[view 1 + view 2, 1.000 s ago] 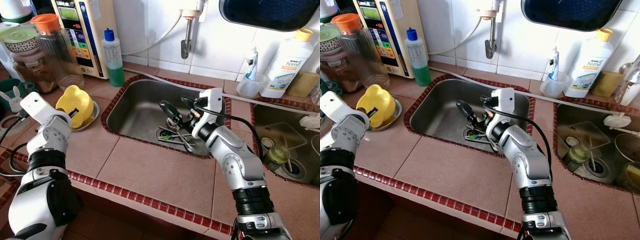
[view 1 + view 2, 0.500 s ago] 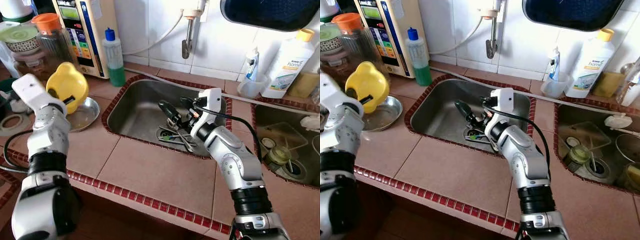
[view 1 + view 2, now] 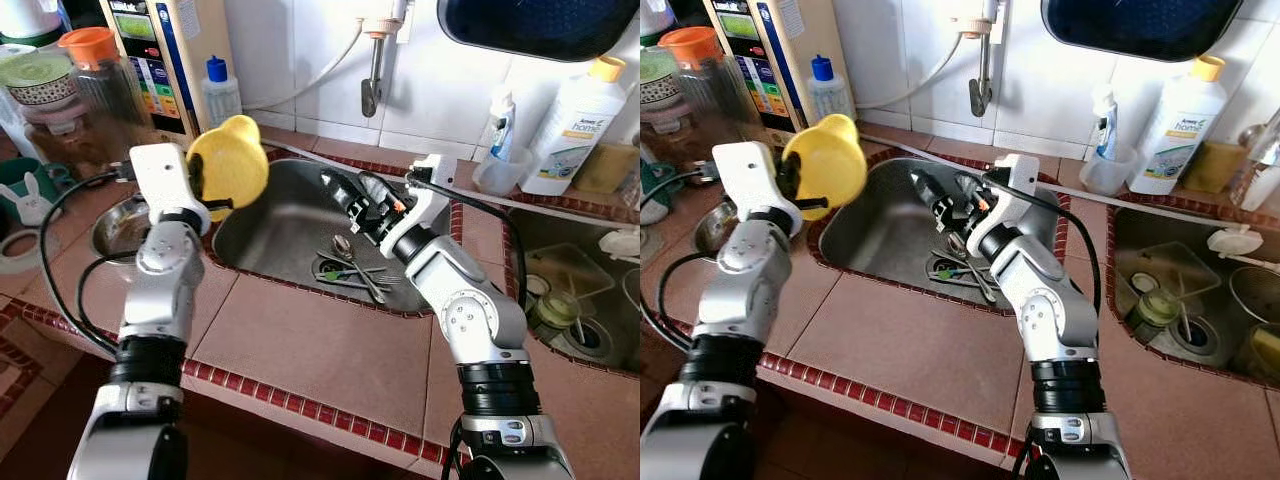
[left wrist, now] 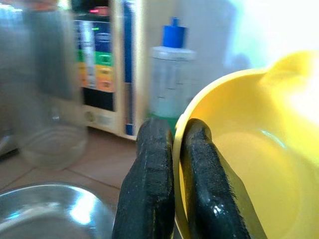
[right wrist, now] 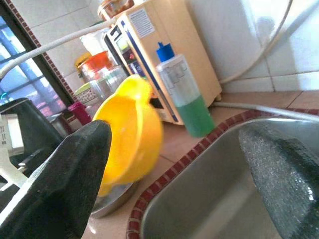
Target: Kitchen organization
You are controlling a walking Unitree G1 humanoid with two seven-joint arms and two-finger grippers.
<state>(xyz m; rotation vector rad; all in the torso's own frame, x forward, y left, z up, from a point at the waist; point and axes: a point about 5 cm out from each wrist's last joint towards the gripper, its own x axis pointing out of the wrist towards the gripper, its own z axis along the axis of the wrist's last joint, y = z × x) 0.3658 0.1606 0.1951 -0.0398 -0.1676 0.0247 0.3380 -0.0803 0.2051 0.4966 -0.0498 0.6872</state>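
The left gripper (image 4: 172, 164) pinches the rim of the yellow bowl (image 3: 229, 165) between its two fingers and holds it in the air above the left edge of the steel sink (image 3: 275, 215). The right gripper (image 3: 350, 195) hangs over the sink with its fingers spread wide, holding nothing. Cutlery (image 3: 350, 270) lies on the sink bottom. A steel plate (image 3: 118, 226) sits on the counter, left of the sink.

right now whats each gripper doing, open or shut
Left gripper: shut on the rim of the yellow bowl, held up at the sink's edge.
Right gripper: open, holding nothing, above the sink.
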